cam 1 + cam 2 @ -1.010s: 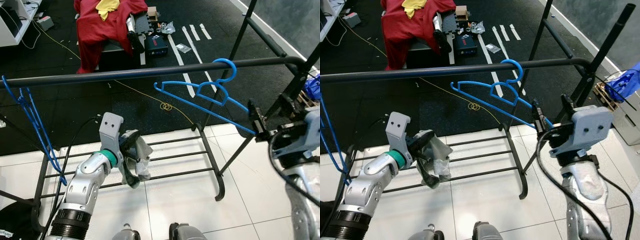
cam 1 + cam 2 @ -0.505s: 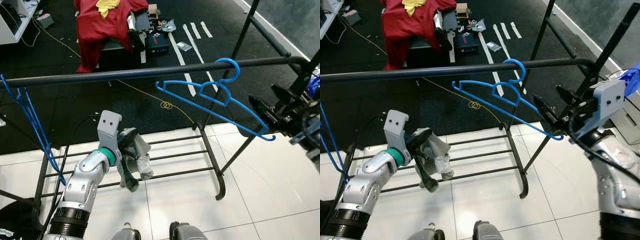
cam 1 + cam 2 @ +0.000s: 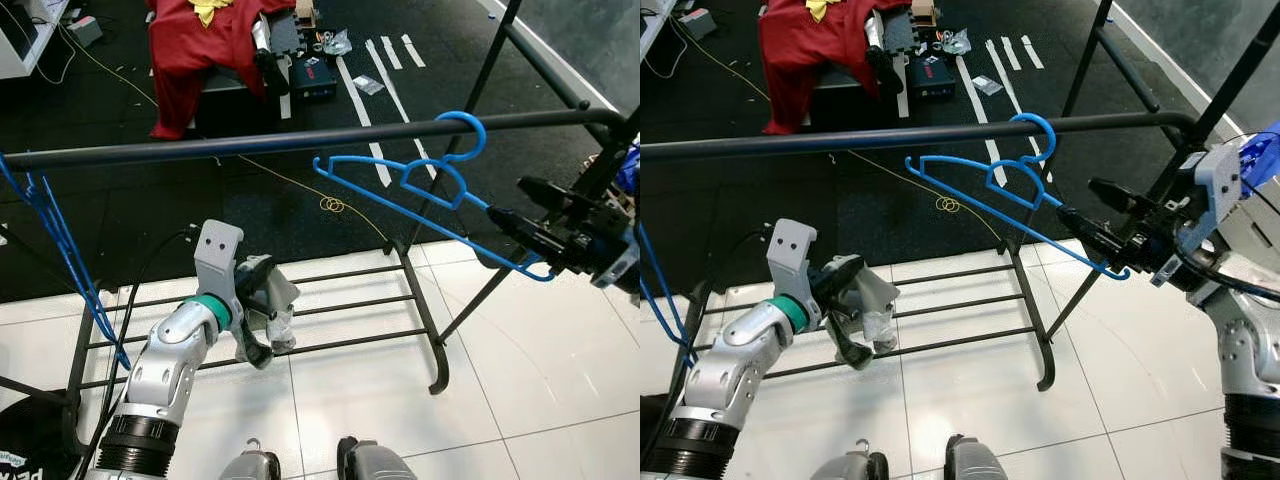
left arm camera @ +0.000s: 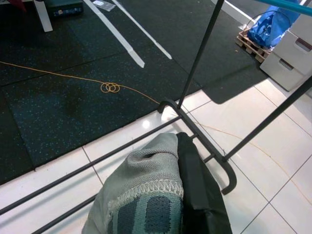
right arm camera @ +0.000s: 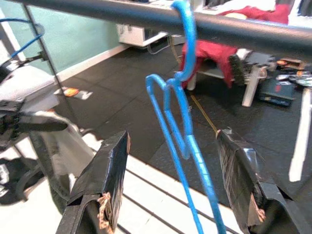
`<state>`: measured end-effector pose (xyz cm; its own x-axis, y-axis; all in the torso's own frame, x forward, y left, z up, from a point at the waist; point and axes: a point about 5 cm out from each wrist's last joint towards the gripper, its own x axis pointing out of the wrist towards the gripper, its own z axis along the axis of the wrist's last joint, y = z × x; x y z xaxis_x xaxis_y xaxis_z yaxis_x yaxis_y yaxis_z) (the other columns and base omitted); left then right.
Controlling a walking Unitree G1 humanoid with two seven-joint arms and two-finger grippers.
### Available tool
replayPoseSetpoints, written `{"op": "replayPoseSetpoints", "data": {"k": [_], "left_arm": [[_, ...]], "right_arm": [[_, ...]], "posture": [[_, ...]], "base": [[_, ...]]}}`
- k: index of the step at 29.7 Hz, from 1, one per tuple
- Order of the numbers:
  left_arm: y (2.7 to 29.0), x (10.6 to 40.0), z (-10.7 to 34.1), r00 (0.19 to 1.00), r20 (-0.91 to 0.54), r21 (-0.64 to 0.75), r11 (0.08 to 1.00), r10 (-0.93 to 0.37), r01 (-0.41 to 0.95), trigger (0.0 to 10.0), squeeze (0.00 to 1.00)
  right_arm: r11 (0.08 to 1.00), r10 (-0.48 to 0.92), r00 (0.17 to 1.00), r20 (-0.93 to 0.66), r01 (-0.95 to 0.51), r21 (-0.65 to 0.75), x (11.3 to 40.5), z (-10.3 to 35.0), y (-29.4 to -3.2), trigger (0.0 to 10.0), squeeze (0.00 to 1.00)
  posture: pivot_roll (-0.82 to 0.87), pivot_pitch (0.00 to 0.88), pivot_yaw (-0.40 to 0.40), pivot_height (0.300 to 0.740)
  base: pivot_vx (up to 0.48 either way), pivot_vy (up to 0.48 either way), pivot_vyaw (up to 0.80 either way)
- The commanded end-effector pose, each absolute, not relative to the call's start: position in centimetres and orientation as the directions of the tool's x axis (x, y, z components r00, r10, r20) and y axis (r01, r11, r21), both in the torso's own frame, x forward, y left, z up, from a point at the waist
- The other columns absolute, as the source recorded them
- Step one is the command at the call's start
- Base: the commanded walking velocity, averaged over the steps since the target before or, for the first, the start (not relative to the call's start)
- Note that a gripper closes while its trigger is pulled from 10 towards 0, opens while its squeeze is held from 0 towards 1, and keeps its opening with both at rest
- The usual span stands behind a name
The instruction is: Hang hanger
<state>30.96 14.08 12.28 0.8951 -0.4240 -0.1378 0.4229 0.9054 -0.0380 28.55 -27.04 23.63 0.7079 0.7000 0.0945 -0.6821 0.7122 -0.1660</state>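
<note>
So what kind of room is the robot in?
Probably a workshop or test room set up for laundry chores, not a lived-in bedroom. There is a black clothes rack with a blue hanger on its rail, black rubber mat flooring beside white tiles, and tools and cables near a red cloth.

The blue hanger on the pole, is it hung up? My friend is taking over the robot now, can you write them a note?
Right hand: open, fingers either side of the blue hanger, not gripping it.
Left hand: shut on a grey cloth, low in front of the rack.
Done: the hanger's hook sits over the black rail.
Left: draw the right hand clear. More blue hangers hang at the rail's left end.
</note>
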Motion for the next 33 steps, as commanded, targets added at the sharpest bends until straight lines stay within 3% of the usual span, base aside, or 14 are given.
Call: {"op": "replayPoseSetpoints", "data": {"k": [1, 22, 23, 25, 26, 27, 28, 32, 33], "left_arm": [[14.3, 30.6, 11.9, 0.892, -0.159, -0.039, 0.906, -0.422, 0.422, 10.0, 0.00], [14.6, 30.5, 12.3, 0.895, -0.155, -0.031, 0.908, -0.418, 0.419, 10.0, 0.00], [14.6, 30.5, 12.3, 0.895, -0.155, -0.031, 0.908, -0.418, 0.419, 10.0, 0.00], [14.5, 30.6, 12.3, 0.896, -0.154, -0.031, 0.908, -0.418, 0.418, 10.0, 0.00], [14.6, 30.6, 12.3, 0.896, -0.153, -0.030, 0.908, -0.417, 0.417, 10.0, 0.00], [14.6, 30.6, 12.3, 0.896, -0.153, -0.030, 0.908, -0.417, 0.417, 10.0, 0.00], [14.6, 30.5, 12.3, 0.897, -0.151, -0.030, 0.909, -0.416, 0.416, 10.0, 0.00], [14.5, 30.5, 12.3, 0.896, -0.152, -0.027, 0.908, -0.417, 0.418, 10.0, 0.00], [14.5, 30.4, 12.3, 0.896, -0.152, -0.026, 0.908, -0.417, 0.418, 10.0, 0.00]], "right_arm": [[0.688, 0.723, 0.686, 0.082, -0.702, -0.185, 28.9, 23.8, -27.2, 10.0, 0.00], [0.540, 0.836, 0.549, 0.019, -0.814, -0.212, 32.4, 24.1, -25.1, 10.0, 0.00], [0.531, 0.840, 0.543, 0.006, -0.818, -0.221, 32.5, 24.0, -24.9, 9.1, 0.00], [0.524, 0.842, 0.539, -0.005, -0.820, -0.229, 32.6, 24.0, -24.8, 8.7, 0.00], [0.525, 0.841, 0.541, -0.008, -0.818, -0.235, 32.8, 23.9, -24.7, 5.9, 0.00], [0.525, 0.841, 0.541, -0.008, -0.818, -0.235, 32.8, 23.9, -24.7, 5.9, 0.00], [0.529, 0.837, 0.547, -0.008, -0.813, -0.242, 33.2, 23.9, -24.6, 4.9, 0.00], [0.527, 0.837, 0.546, -0.009, -0.812, -0.249, 33.5, 23.8, -24.5, 4.5, 0.00], [0.525, 0.839, 0.544, -0.011, -0.814, -0.248, 33.6, 23.8, -24.4, 3.7, 0.00]], "posture": [[-0.08, 0.145, 0.053, 0.740], [-0.06, 0.138, 0.041, 0.740], [-0.06, 0.136, 0.039, 0.740], [-0.06, 0.136, 0.039, 0.740], [-0.06, 0.134, 0.036, 0.740], [-0.06, 0.134, 0.036, 0.740], [-0.06, 0.131, 0.034, 0.740], [-0.06, 0.125, 0.031, 0.740], [-0.06, 0.122, 0.030, 0.740]], "base": [[0.000, 0.000, 0.00], [0.000, 0.000, 0.00], [0.000, 0.000, 0.00], [0.000, 0.000, 0.00], [0.000, 0.000, 0.00], [0.000, 0.000, 0.00], [0.000, 0.000, 0.00], [0.000, 0.000, 0.00], [0.000, 0.000, 0.00]]}}
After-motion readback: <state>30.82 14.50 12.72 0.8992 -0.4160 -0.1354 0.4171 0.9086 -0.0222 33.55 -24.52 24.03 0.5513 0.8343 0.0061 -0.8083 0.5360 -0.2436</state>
